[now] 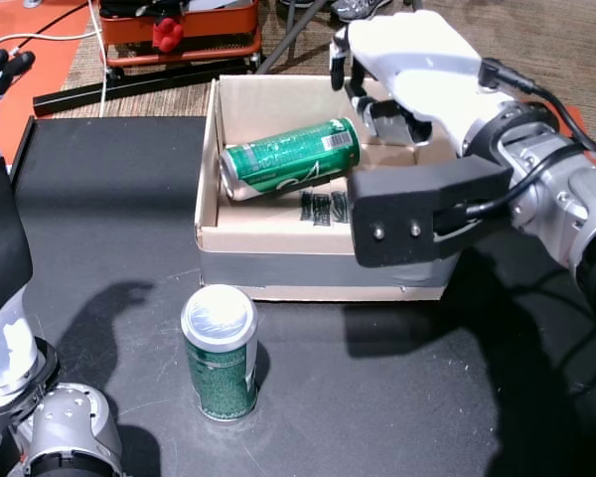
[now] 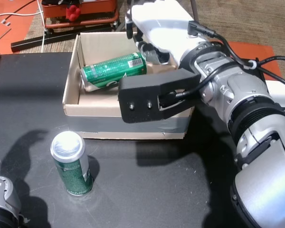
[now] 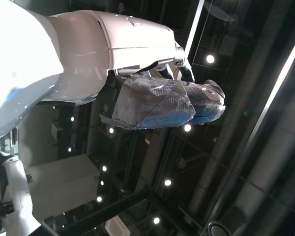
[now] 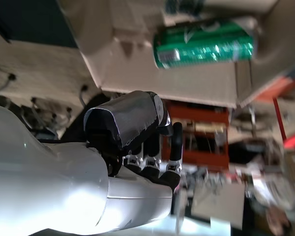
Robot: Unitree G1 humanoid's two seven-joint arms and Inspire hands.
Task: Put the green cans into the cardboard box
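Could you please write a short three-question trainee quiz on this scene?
1. True or false: the can in the box lies on its side.
2. How many cans remain on the table?
3. Which hand is over the box: A) left hand B) right hand?

Key: 1 true. 2 one, the upright can in front of the box. 3 B; it is partly closed and holds nothing.

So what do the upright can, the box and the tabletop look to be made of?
Upright can: thin metal by the look, with a shiny silver lid and glossy green print. Box: plain brown cardboard, matte, grey tape along the front. Tabletop: matte black, scuffed; material unclear.
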